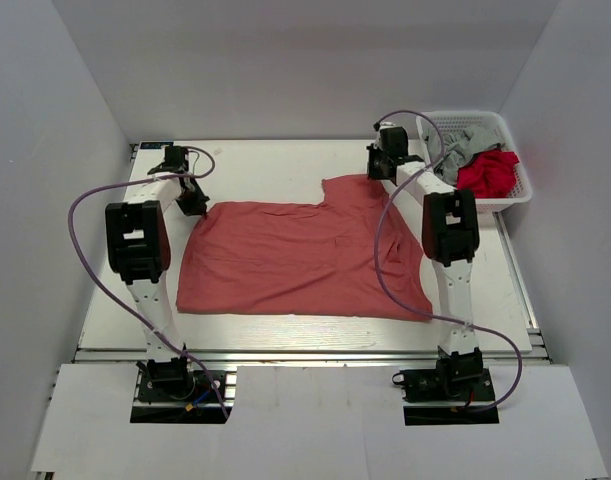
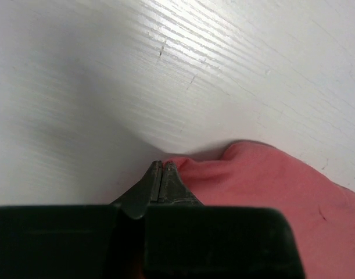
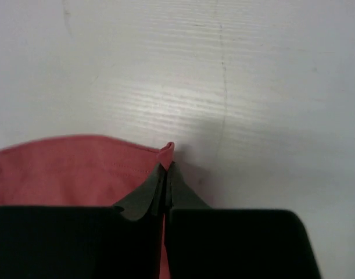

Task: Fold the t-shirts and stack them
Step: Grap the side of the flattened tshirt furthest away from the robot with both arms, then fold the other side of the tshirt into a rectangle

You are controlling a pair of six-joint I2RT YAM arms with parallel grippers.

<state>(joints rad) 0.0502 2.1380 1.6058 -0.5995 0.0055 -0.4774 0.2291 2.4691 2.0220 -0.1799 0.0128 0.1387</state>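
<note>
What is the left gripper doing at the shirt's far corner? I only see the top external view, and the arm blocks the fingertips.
Observer: On the left wrist view, the left gripper is shut on the edge of the salmon-red t-shirt, with cloth puckering beside its tips.
Operator: And the other one?
Observer: Right wrist view: the right gripper is shut too, with a small corner of that shirt poking up between its fingertips.

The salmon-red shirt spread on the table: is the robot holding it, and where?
Yes. The left tool pinches the salmon-red shirt at its far left corner, the right tool at its far right corner.
</note>
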